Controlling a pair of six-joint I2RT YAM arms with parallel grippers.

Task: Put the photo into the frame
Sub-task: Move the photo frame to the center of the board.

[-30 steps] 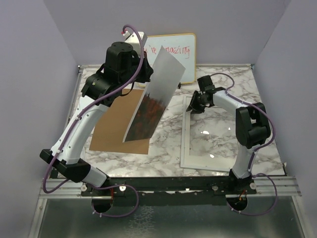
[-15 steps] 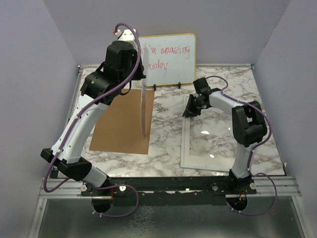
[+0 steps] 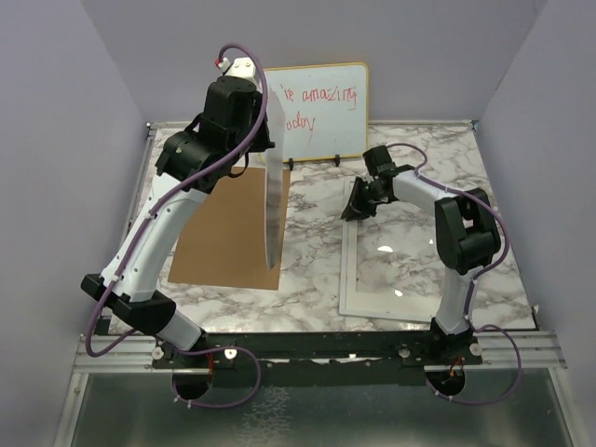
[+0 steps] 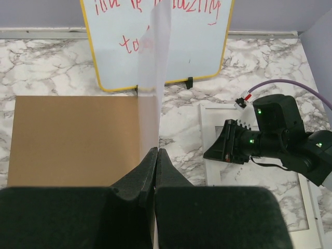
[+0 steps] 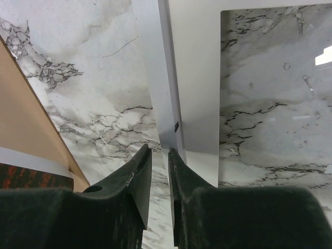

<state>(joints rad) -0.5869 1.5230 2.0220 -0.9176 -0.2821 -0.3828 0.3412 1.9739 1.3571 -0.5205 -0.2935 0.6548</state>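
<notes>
My left gripper (image 3: pixel 267 140) is shut on the photo (image 3: pixel 273 186) and holds it upright above the table, edge-on to the top view, so it shows as a thin white strip. In the left wrist view the sheet (image 4: pixel 153 78) runs away from the closed fingertips (image 4: pixel 156 150). The frame (image 3: pixel 346 270), with a white rim and a glossy pane, lies flat on the right. My right gripper (image 3: pixel 352 207) is low at the frame's far left corner (image 5: pixel 194 78), jaws a narrow gap apart (image 5: pixel 160 150), nothing between them. A red-orange strip of the photo (image 5: pixel 26 179) shows at lower left.
A brown backing board (image 3: pixel 223 233) lies flat on the left under the held photo. A wood-edged whiteboard (image 3: pixel 321 107) with red handwriting stands against the back wall. The marble table (image 3: pixel 307 298) has grey walls on both sides.
The left gripper has turned the photo from showing its picture face to edge-on and brought it a little left. The right gripper has shifted slightly left at the frame's corner.
</notes>
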